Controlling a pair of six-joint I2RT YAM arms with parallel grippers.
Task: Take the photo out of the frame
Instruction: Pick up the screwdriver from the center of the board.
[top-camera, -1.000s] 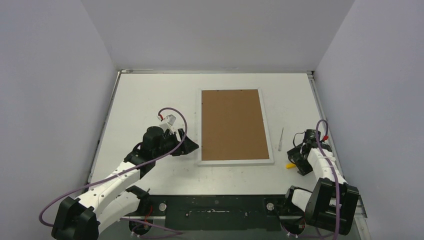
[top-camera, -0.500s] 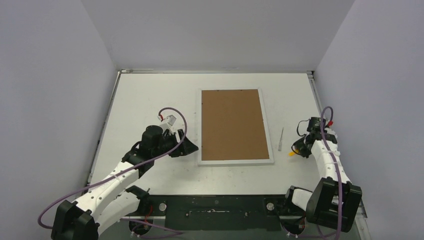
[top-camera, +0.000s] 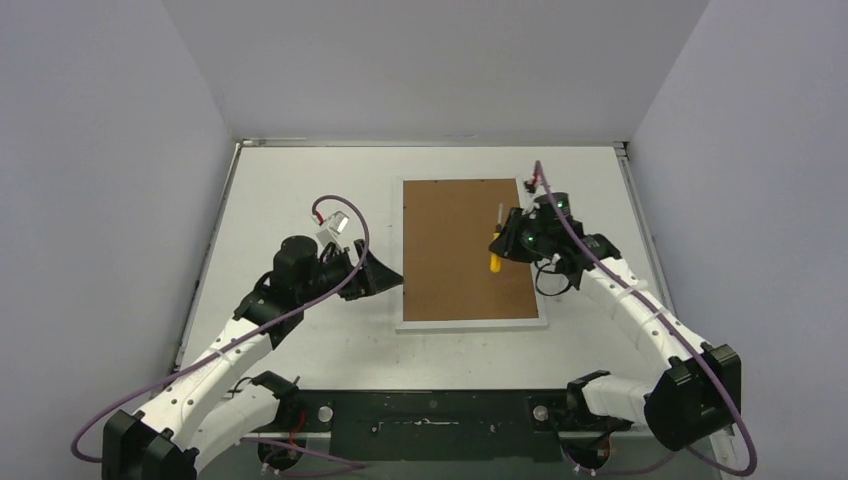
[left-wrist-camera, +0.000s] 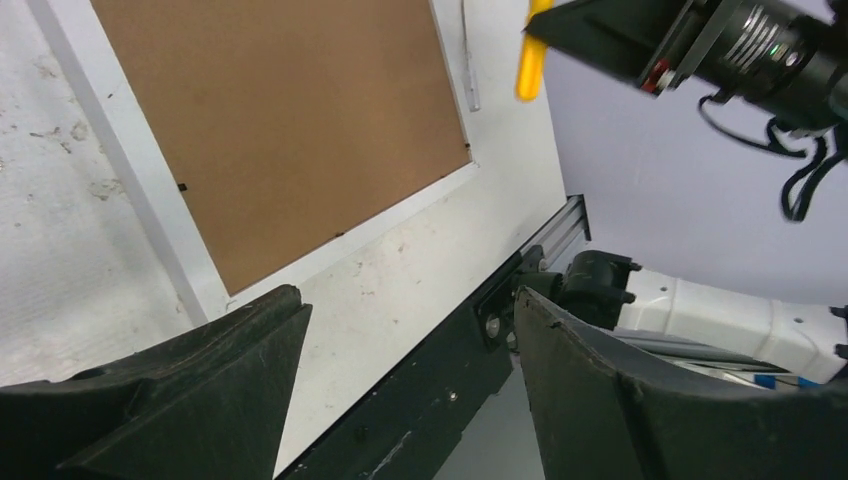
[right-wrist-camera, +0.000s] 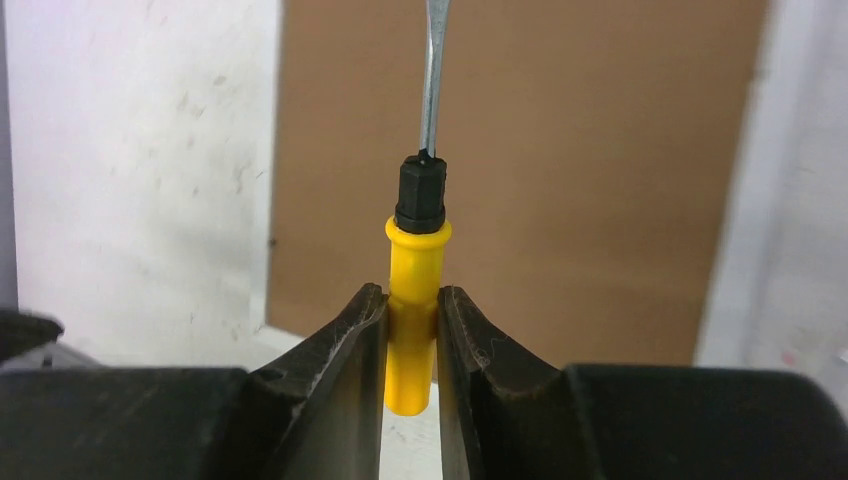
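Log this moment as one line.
frame: lying flat, brown back up | photo: not visible | left gripper: open, beside frame's left edge | right gripper: shut on yellow-handled screwdriver, over frame

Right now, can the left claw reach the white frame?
Probably yes. The left claw is open right beside the frame's left edge, with nothing between them. The right claw holds a screwdriver over the frame's right half, out of its way.

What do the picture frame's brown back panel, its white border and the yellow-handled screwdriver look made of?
Brown back panel of the flat rectangular picture frame: probably fibreboard, matte, even brown without grain. Wide white border: smooth, painted wood or plastic; cannot tell which. Yellow-handled screwdriver: glossy moulded plastic handle, black collar, thin shiny grey shaft, likely steel.
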